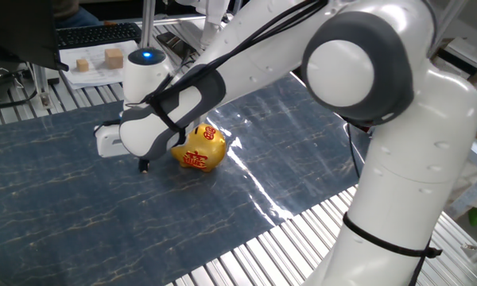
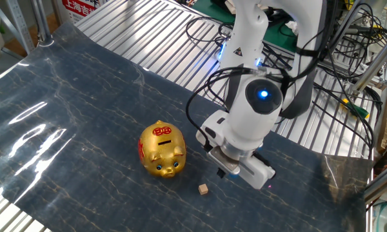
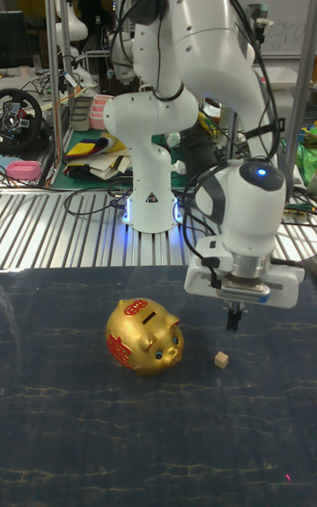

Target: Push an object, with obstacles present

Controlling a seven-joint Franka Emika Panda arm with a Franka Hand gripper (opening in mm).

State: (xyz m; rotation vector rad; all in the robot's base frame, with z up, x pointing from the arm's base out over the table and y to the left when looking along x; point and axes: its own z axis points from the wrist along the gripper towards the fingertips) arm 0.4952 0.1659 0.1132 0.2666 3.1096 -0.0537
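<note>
The object, a tiny tan wooden cube (image 2: 203, 189) (image 3: 221, 359), lies on the dark blue marbled mat (image 2: 84, 109), a short way to the right of the obstacle. That obstacle is a gold piggy bank (image 2: 161, 150) (image 1: 199, 147) (image 3: 143, 337) with red characters. My gripper (image 2: 221, 171) (image 3: 233, 322) (image 1: 145, 164) points straight down just behind the cube, its dark fingers pressed together with nothing between them. The tips hang close above the mat and are not touching the cube. In the view from the arm's side, the gripper hides the cube.
Two larger wooden blocks on white paper (image 1: 99, 59) sit beyond the mat's far edge, beside a keyboard (image 1: 95, 33). Ribbed metal table (image 2: 148, 38) surrounds the mat. Cables (image 2: 309, 96) and the robot base (image 3: 154, 181) stand behind the gripper.
</note>
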